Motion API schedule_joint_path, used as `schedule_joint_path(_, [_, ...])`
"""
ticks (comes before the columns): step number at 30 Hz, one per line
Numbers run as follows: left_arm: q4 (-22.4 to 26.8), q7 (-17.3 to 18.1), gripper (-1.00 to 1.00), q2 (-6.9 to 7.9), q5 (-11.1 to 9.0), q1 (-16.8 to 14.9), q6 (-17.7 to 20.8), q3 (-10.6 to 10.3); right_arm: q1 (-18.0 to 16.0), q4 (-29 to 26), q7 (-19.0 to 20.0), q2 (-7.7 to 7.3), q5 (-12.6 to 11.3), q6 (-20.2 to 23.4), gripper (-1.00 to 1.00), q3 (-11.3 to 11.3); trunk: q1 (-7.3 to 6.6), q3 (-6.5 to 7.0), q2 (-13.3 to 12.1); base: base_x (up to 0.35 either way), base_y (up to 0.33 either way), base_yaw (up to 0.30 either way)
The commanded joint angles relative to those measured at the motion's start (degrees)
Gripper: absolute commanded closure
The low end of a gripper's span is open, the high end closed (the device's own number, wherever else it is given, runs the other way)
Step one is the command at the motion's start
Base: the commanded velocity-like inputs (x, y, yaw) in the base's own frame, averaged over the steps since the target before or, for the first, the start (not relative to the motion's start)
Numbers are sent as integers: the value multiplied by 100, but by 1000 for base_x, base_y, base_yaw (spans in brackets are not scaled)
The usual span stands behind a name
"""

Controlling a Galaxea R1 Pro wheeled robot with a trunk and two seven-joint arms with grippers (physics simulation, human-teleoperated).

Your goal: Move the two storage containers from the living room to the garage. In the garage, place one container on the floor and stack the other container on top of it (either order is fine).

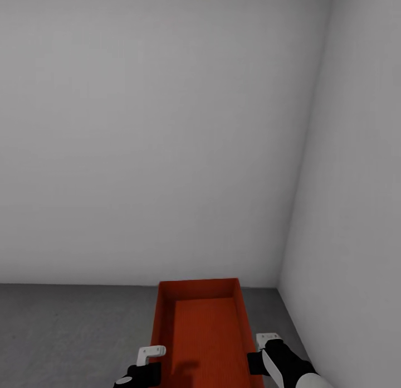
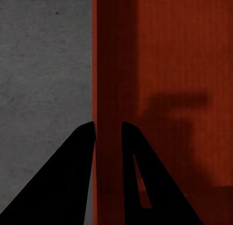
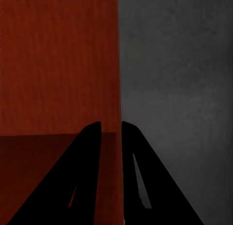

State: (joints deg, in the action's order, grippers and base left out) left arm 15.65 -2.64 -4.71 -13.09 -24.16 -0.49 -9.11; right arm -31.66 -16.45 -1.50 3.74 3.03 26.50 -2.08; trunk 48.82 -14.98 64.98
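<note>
Storage container (image 1: 203, 326) sits ahead over the floor (image 1: 67, 332) near the right-hand wall corner (image 1: 281, 285), left gripper (image 2: 108, 130) straddling its left wall, right gripper (image 3: 110, 130) straddling its right wall, back wall (image 1: 156, 126) behind.

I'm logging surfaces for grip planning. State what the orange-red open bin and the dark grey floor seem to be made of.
Orange-red rectangular bin: likely moulded plastic, matte; uniform colour, thin upright walls, finely ribbed bottom.
Dark grey floor: looks like rough concrete; mottled, speckled, no sheen.
</note>
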Motion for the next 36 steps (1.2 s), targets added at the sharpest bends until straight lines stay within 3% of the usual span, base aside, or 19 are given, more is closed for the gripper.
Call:
schedule_joint_path(1, [-9, 140, 100, 234, -106, -1, -2, -65, -7, -26, 252, -5, -139, 22, 100, -5, 2, -7, 5, 171, -29, 0])
schedule_joint_path(23, [-9, 136, 100, 234, -106, -1, 6, -65, -7, -26, 255, -5, -144, 22, 100, -11, 2, -7, 5, 190, -52, 0])
schedule_joint_path(36, [-9, 138, 100, 234, -106, -1, 6, -65, -7, -25, 255, -5, -145, 22, 100, -10, 2, -7, 5, 33, -82, 0])
